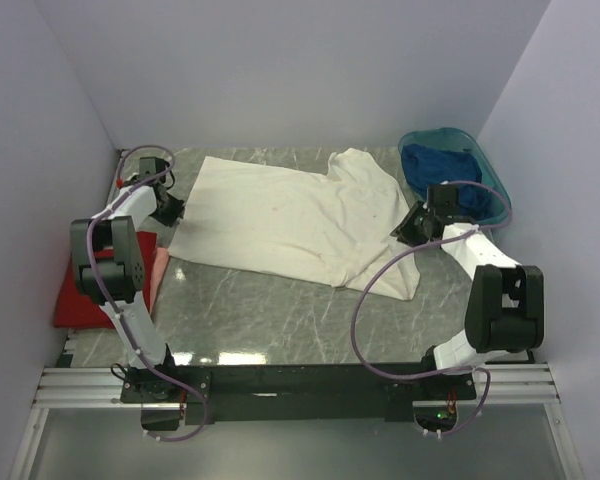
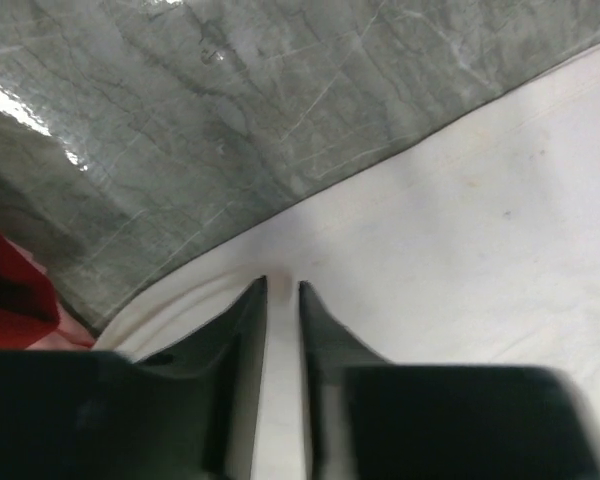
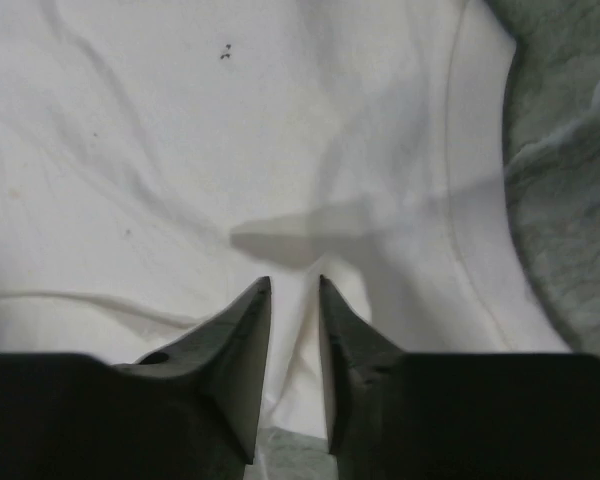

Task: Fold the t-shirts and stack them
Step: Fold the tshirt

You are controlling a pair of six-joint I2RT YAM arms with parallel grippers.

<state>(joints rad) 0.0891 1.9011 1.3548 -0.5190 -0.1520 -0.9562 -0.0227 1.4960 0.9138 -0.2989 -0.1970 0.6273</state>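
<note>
The cream-white t-shirt (image 1: 290, 215) lies spread across the back of the marble table (image 1: 280, 320). My left gripper (image 1: 175, 210) is down at its left edge, and in the left wrist view its jaws (image 2: 282, 287) stand slightly apart over the cloth (image 2: 460, 230). At the shirt's right side my right gripper (image 1: 405, 225) hovers low. Its jaws (image 3: 292, 283) are narrowly open, with a soft ridge of white fabric (image 3: 180, 150) below them. A folded red t-shirt (image 1: 80, 300) rests at the table's left edge. The dark blue t-shirt (image 1: 440, 165) sits in the basin.
A teal plastic basin (image 1: 495, 180) stands at the back right corner. White walls close in the table on three sides. The red cloth (image 2: 10, 290) shows at the left edge of the left wrist view. Bare marble (image 2: 230, 100) lies in front of the shirt.
</note>
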